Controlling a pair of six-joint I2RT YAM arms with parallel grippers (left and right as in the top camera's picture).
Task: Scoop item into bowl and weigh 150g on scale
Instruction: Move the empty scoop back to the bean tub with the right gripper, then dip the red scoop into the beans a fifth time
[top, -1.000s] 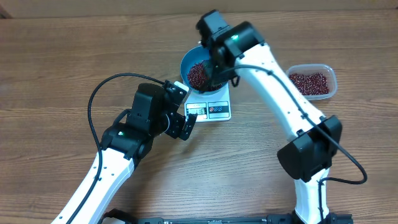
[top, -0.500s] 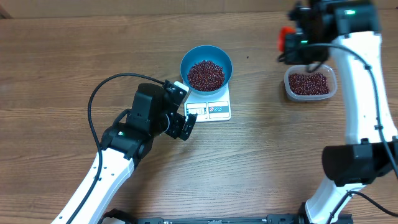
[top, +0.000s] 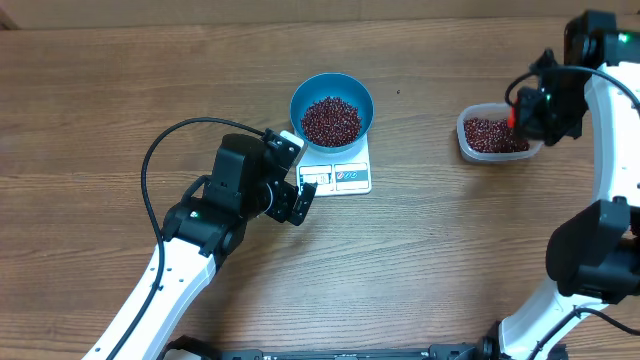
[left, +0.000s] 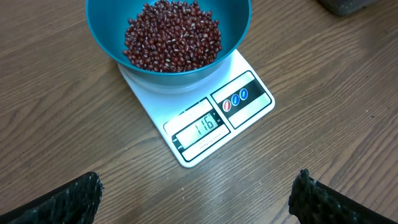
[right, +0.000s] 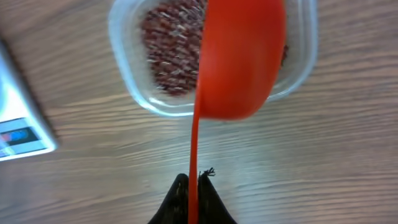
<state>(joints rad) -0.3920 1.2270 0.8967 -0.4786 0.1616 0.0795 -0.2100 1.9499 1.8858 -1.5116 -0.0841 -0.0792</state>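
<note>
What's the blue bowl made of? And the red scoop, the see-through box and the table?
The blue bowl looks like smooth plastic, evenly coloured with a soft sheen; glazed ceramic is possible. The red scoop seems plastic too: one solid colour, thin handle. The see-through box is probably clear plastic; beans show through its walls. The table looks like wood or wood-print laminate, with grain lines.

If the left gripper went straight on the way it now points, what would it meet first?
Probably the white scale, at its display edge, before the blue bowl; depth is unclear.
</note>
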